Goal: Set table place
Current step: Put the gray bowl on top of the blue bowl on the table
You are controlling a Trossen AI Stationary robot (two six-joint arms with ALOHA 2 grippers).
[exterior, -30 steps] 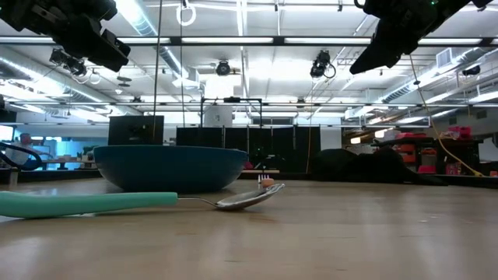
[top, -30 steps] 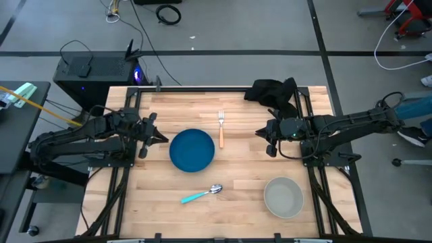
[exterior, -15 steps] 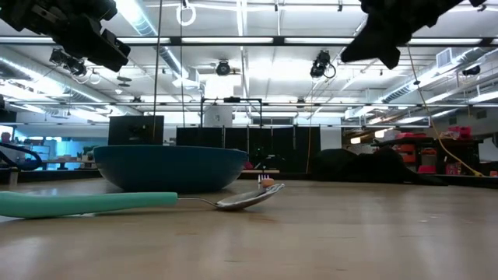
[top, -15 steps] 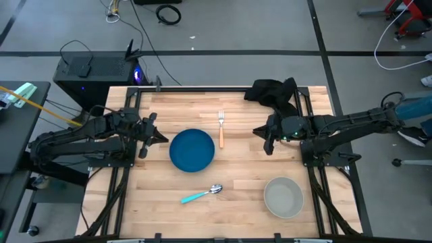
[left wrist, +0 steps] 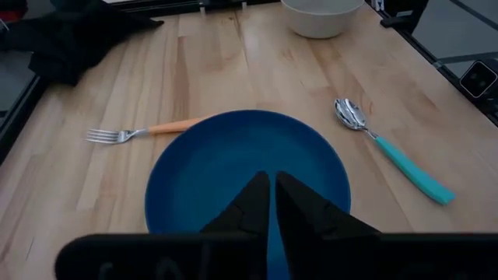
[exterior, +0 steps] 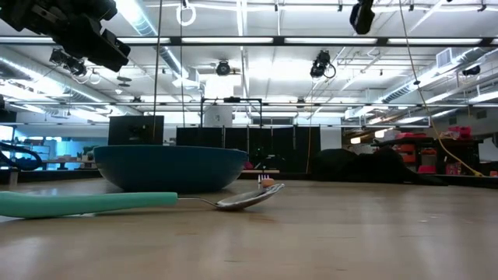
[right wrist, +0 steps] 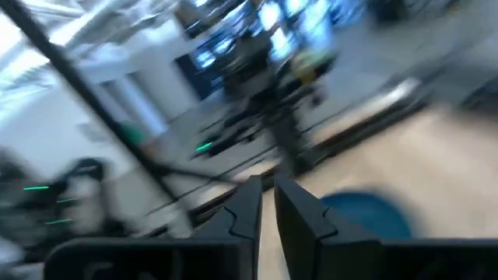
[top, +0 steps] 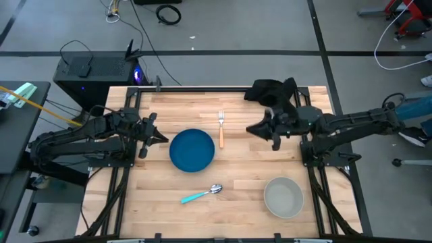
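Observation:
The round blue plate [top: 192, 150] lies flat in the middle of the plank table [top: 317, 94]. The orange-handled fork [top: 221, 128] lies just beyond its far right rim. The teal-handled spoon [top: 201, 195] lies nearer the front edge, and the pale grey bowl [top: 283, 196] stands at the front right. My left gripper [top: 162, 138] hangs shut and empty just left of the plate [left wrist: 249, 167]. My right gripper [top: 250, 129] is slightly open and empty, held high to the right of the fork; its wrist view shows the plate [right wrist: 366, 214] blurred.
A black cloth [top: 272, 91] lies bunched at the table's far right corner, behind my right arm. A dark side desk [top: 20, 135] stands left of the table. Bare planks show between the plate and the bowl.
My right gripper has gone up and a little toward the table's left edge, nearer the fork, tipping its fingers upward; in the low view it has risen almost out of the picture. It has stayed slightly open and empty.

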